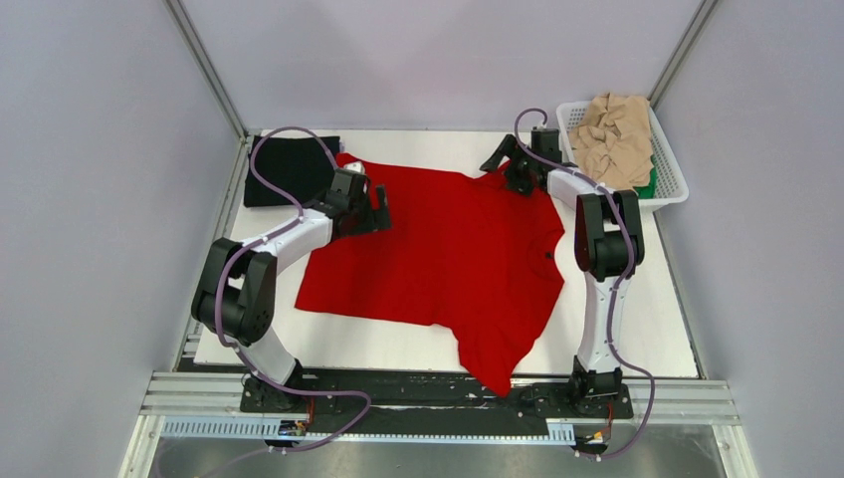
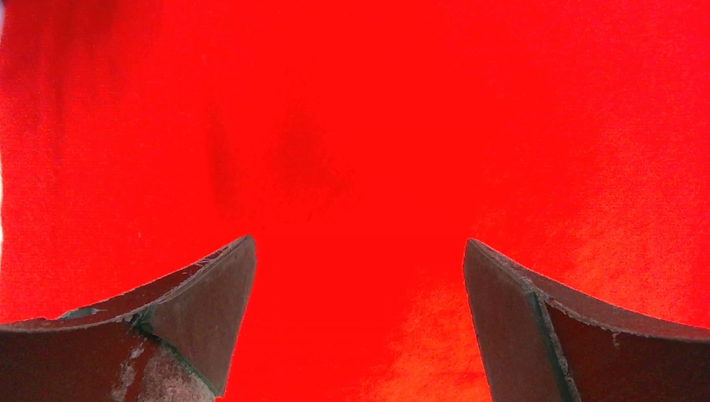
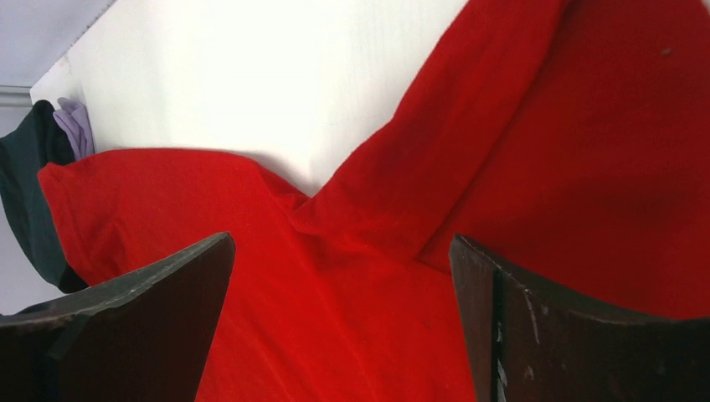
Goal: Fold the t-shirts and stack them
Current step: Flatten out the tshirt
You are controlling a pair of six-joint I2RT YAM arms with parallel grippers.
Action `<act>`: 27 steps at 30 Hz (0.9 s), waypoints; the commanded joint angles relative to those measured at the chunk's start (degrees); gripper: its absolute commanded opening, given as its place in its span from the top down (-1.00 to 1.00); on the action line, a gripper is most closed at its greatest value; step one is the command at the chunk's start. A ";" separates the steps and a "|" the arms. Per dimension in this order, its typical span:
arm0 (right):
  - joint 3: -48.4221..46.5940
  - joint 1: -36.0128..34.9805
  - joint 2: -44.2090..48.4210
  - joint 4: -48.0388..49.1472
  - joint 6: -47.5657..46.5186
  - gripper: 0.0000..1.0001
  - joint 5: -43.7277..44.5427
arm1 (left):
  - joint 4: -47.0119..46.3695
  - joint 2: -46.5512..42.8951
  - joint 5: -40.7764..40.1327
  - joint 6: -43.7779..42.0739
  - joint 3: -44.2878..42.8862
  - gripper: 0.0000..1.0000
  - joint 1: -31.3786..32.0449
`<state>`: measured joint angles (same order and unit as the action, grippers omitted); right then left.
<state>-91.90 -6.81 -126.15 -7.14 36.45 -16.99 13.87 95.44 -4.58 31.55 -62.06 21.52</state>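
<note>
find the red t-shirt [image 1: 448, 249] spread across the tabletop [image 1: 637, 339], near sleeve drooping over the front edge. with left hand [image 2: 358, 244] and right hand [image 3: 342, 239] both wide open, holding nothing, above its far side, pinch hem corner and sleeve together, lift evenly, fold forward.

Right gripper [image 3: 342, 243] has its fingers spread wide over the red t-shirt [image 3: 586, 151]. Shirt lies creased on the white table [image 3: 251, 75]. Black t-shirt [image 3: 25, 193] sits just beside it at the table corner.

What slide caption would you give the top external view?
Left gripper and right gripper open over the spread red t-shirt; black t-shirt and basket farther back.
</note>
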 commanded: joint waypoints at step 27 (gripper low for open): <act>-40.12 -3.65 -22.73 7.39 -0.96 -1.00 4.75 | -3.85 -1.67 1.99 2.23 6.82 -1.00 -0.25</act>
<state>-127.74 -10.41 -151.52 -1.06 40.07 -12.88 10.85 95.04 -1.78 33.34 -54.28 21.39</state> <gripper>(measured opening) 0.998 0.998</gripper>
